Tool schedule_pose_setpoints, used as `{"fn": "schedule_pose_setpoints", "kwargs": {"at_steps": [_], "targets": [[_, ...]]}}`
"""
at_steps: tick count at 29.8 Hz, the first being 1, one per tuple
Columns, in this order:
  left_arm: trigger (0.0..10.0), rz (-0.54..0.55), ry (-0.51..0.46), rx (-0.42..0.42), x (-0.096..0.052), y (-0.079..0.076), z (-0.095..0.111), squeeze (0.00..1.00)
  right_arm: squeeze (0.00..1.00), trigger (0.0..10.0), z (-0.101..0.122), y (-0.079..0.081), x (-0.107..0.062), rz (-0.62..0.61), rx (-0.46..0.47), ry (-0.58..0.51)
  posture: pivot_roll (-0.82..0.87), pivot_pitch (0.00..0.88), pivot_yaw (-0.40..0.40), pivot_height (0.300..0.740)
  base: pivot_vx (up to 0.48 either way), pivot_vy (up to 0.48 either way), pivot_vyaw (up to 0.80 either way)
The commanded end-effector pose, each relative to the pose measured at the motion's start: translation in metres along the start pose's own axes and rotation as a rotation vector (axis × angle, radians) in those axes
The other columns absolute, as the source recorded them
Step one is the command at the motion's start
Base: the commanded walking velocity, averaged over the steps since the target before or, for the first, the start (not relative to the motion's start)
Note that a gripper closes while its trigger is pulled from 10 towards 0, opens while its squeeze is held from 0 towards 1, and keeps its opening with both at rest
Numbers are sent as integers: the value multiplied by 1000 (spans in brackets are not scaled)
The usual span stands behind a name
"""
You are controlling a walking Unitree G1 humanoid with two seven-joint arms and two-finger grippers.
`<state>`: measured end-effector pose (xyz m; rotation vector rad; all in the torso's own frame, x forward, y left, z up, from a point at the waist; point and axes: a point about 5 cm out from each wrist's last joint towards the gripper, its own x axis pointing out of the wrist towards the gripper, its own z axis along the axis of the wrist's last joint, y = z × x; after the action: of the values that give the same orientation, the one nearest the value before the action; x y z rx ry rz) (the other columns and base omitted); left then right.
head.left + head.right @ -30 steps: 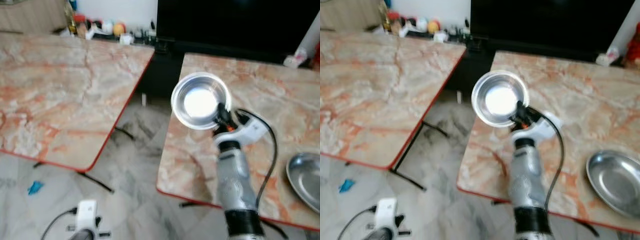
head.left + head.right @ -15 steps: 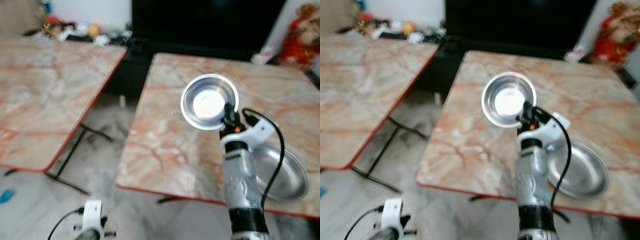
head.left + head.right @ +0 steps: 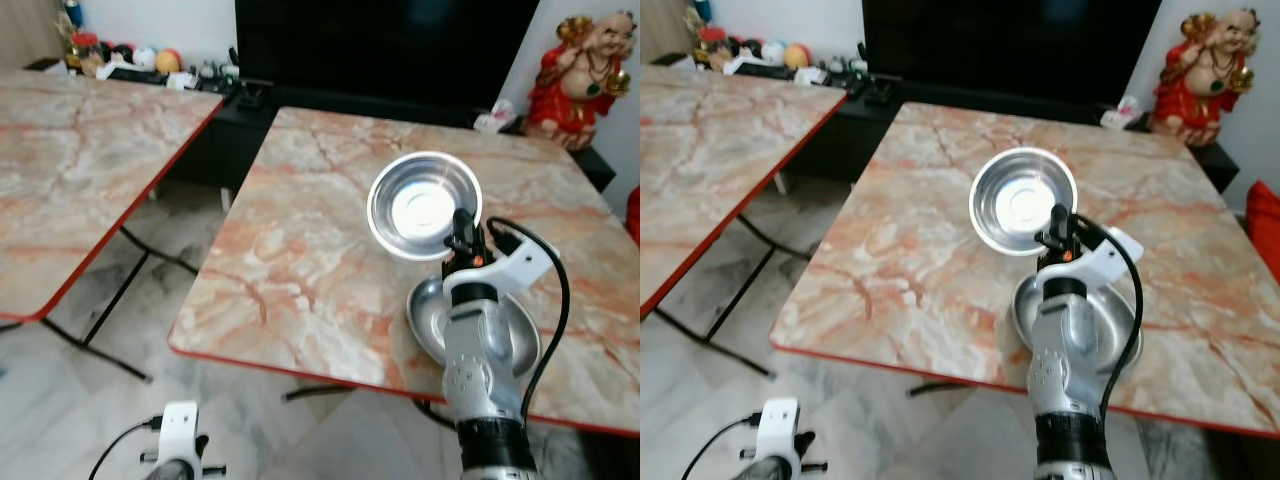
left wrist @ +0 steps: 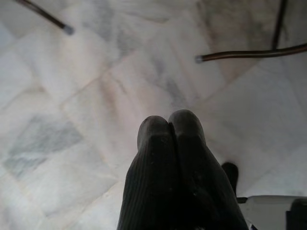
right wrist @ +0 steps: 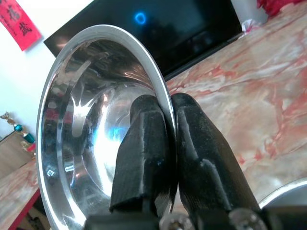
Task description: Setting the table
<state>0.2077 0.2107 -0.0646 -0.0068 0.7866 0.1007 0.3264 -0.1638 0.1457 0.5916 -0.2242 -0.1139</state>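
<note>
Item in hand: round shiny steel bowl [image 3: 424, 205], rim pinched between the two black fingers of my right pincer [image 3: 461, 228], carried above the pink marble-patterned desk with red edging [image 3: 300, 280]. Change logged: over the last second the view swung from the gap between two desks to square on this one, and a shallow steel plate [image 3: 430, 315] now sits just under my forearm. Reading: I am positioned for set-down beside that plate. Left pincer [image 4: 170, 132]: fingers pressed together, empty, hanging over the marble floor [image 4: 86, 96].
</note>
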Motion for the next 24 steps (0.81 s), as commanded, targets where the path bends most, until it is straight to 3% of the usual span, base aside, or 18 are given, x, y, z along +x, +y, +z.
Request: {"fn": "schedule_pose_setpoints", "kwargs": {"at_steps": [1, 9, 14, 19, 22, 24], "targets": [[10000, 7, 18, -2, -1, 3, -3, 0, 0, 10000, 16, -6, 0, -41, -23, -55, 81, 29, -74, 740, 0, 0, 0], [10000, 7, 29, 6, -2, 7, -6, 0, 0, 10000, 37, -29, -16, -197, -70, -110, 69, 32, -67, 740, 0, 0, 0], [10000, -9, 50, 71, -4, 12, -10, 0, 0, 10000, 46, -44, -25, -290, -107, -144, 61, 25, -62, 740, 0, 0, 0], [10000, -3, 58, 77, -4, 13, -11, 0, 0, 10000, 59, -66, -31, -377, -192, -152, 75, 15, -67, 740, 0, 0, 0], [10000, -3, 58, 78, -4, 14, -10, 0, 0, 10000, 67, -73, -33, -440, -189, -149, 58, 14, -61, 740, 0, 0, 0], [10000, -6, 60, 84, -4, 14, -10, 0, 0, 10000, 64, -69, -34, -432, -136, -118, 55, 13, -60, 740, 0, 0, 0]]}}
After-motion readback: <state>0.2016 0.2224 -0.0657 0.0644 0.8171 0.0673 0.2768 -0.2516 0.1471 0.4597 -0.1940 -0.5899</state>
